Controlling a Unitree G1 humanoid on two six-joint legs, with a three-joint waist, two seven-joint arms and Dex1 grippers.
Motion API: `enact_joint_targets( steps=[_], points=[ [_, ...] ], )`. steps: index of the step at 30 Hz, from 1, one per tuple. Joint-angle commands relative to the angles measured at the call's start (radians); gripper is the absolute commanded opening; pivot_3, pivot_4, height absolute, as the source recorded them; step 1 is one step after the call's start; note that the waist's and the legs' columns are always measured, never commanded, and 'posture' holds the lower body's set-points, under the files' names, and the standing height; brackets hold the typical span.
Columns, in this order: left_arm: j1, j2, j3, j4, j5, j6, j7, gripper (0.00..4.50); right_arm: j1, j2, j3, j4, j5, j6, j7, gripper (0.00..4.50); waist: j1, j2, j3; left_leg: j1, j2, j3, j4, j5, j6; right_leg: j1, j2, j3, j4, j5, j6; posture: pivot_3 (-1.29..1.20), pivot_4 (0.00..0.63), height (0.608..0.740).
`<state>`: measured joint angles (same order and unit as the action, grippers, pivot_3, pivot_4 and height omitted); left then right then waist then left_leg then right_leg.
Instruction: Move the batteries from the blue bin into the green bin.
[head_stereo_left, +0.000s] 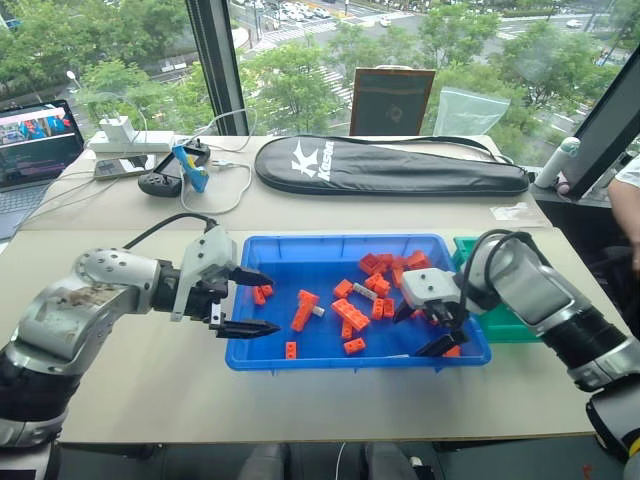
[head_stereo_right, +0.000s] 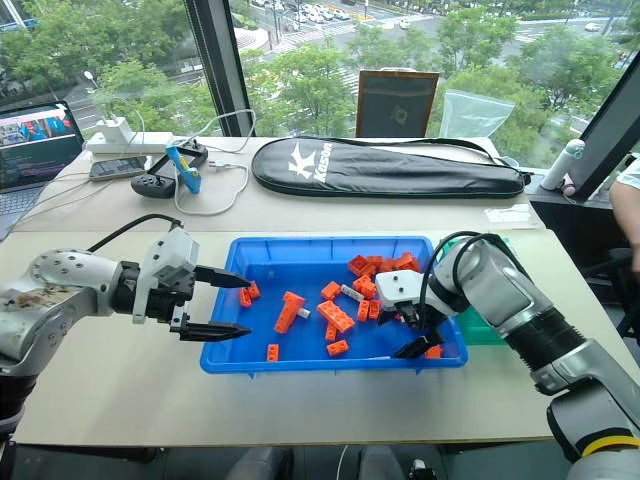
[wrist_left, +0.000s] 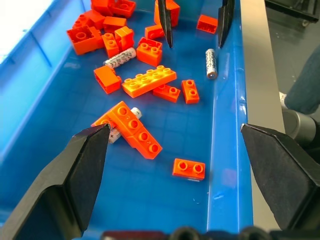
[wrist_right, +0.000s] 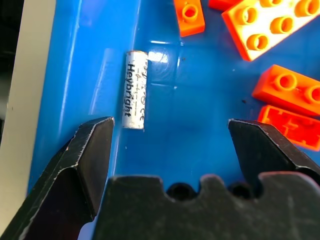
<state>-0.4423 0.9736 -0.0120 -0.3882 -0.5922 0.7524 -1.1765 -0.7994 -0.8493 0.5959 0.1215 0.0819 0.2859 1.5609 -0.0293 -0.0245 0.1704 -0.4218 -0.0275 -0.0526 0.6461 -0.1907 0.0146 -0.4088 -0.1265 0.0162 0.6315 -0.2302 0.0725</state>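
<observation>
right wrist view: our right tool (wrist_right: 170, 145) gapes empty above a battery (wrist_right: 135, 90); we judge it light, rigid, slick; pinch mid-barrel. left tool (head_stereo_left: 245, 302) open.

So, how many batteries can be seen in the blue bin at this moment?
3. One battery lies by the blue bin's wall near the right gripper, one among the far orange bricks, one half under a long brick. Bricks may hide more.

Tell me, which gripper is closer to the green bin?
Right. The right gripper hangs open inside the blue bin right beside the green bin; the left gripper is at the blue bin's far end.
</observation>
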Motion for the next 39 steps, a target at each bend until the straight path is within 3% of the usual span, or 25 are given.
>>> enact_joint_targets(
  steps=[1,3,4,6,16,22,26,34,39],
  points=[
    [0.011,0.018,0.041,-0.036,-0.018,0.011,0.014,4.50,-0.010,0.022,-0.001,-0.018,-0.011,0.012,0.050,4.24,0.001,0.000,0.000,0.000,0.000,0.000,0.000,0.000,0.000,0.000,0.000,0.000,0.000,0.000,0.000,0.00,0.150,0.740],
    [0.018,0.021,0.046,-0.043,-0.019,0.014,0.017,4.50,-0.001,0.029,-0.005,-0.031,-0.017,0.029,0.041,4.24,0.001,0.000,0.000,0.000,0.000,0.000,0.000,0.000,0.000,0.000,0.000,0.000,0.000,0.000,0.000,0.00,0.150,0.740],
    [0.020,0.022,0.049,-0.045,-0.020,0.015,0.018,4.50,0.003,0.030,-0.008,-0.037,-0.019,0.037,0.037,3.85,0.001,0.000,0.000,0.000,0.000,0.000,0.000,0.000,0.000,0.000,0.000,0.000,0.000,0.000,0.000,0.00,0.150,0.740],
    [0.018,0.024,0.048,-0.042,-0.017,0.012,0.017,4.50,0.014,0.032,-0.015,-0.046,-0.029,0.053,0.021,3.57,0.002,0.000,0.000,0.000,0.000,0.000,0.000,0.000,0.000,0.000,0.000,0.000,0.000,0.000,0.000,0.00,0.150,0.740],
    [-0.020,0.018,0.014,0.002,0.011,-0.019,0.002,4.50,0.036,0.045,-0.051,-0.057,-0.056,0.064,-0.035,0.25,0.004,0.000,0.000,0.000,0.000,0.000,0.000,0.000,0.000,0.000,0.000,0.000,0.000,0.000,0.000,0.00,0.150,0.740],
    [-0.046,0.009,-0.005,0.025,0.024,-0.033,-0.007,4.50,0.045,0.037,-0.102,-0.092,-0.046,0.061,-0.052,0.26,0.004,0.000,0.000,0.000,0.000,0.000,0.000,0.000,0.000,0.000,0.000,0.000,0.000,0.000,0.000,0.00,0.150,0.740],
    [-0.066,-0.002,-0.010,0.041,0.021,-0.039,-0.012,4.50,-0.029,-0.002,-0.236,-0.150,0.045,0.185,-0.045,0.26,0.005,0.000,0.000,0.000,0.000,0.000,0.000,0.000,0.000,0.000,0.000,0.000,0.000,0.000,0.000,0.00,0.150,0.740],
    [-0.131,-0.070,-0.013,0.087,0.006,-0.042,-0.008,4.50,-0.137,-0.219,-0.393,0.029,-0.038,0.193,-0.134,0.26,0.020,0.000,0.000,0.000,0.000,0.000,0.000,0.000,0.000,0.000,0.000,-0.001,-0.001,0.000,0.000,0.00,0.150,0.740],
    [-0.159,-0.094,-0.044,0.124,0.036,-0.070,-0.025,4.50,-0.093,-0.311,-0.423,0.097,-0.059,0.164,-0.146,0.26,0.011,0.000,0.001,-0.001,-0.001,0.001,0.000,0.000,0.000,0.000,-0.001,0.000,-0.001,0.000,0.000,0.00,0.150,0.740]
  ],
)
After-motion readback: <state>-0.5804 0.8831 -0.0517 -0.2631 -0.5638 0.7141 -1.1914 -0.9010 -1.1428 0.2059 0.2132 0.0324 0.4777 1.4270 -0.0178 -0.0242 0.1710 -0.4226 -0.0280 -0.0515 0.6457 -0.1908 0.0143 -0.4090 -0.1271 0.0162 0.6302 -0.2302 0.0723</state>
